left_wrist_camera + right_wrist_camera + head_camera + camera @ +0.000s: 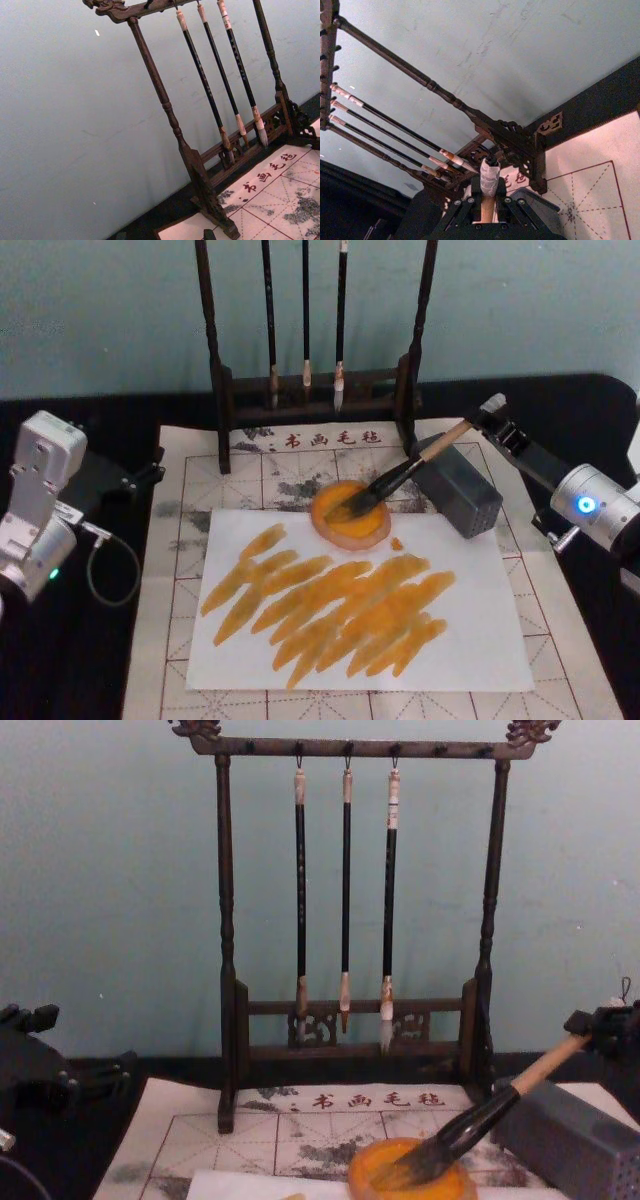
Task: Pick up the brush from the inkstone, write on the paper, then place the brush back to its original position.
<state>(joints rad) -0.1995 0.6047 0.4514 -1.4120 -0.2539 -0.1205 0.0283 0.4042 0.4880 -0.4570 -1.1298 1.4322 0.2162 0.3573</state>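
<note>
Your right gripper (485, 415) is at the far right of the table (70, 660), clenched on the upper end of the brush (410, 468). In the right wrist view the tan handle sits between the two fingers (465, 207), with the white end cap sticking out just beyond them toward the rack. The brush slants down and to the left from that grip. Its dark tuft lies inside the inkstone (372, 532), touching the orange surface, while the handle rises to the far right over the corner of the grey box (468, 498). From the chest view you see the same tilt: the bristles are down in the dish (365, 1182) and the handle (545, 1068) climbs to the gripper (605, 1025) at the right edge.

The inkstone sits at the far edge of the white paper (480, 645), just left of the grey box. The paper is covered with slanting orange strokes and lies on a gridded felt mat (180, 550). Behind the mat stands the wooden brush rack (215, 360), with three thin black-handled brushes (306, 320) hanging from its top bar.

Your left gripper (140, 478) is parked at the far left of the table, beside the mat's edge and well apart from the brush and the inkstone. It is released.
</note>
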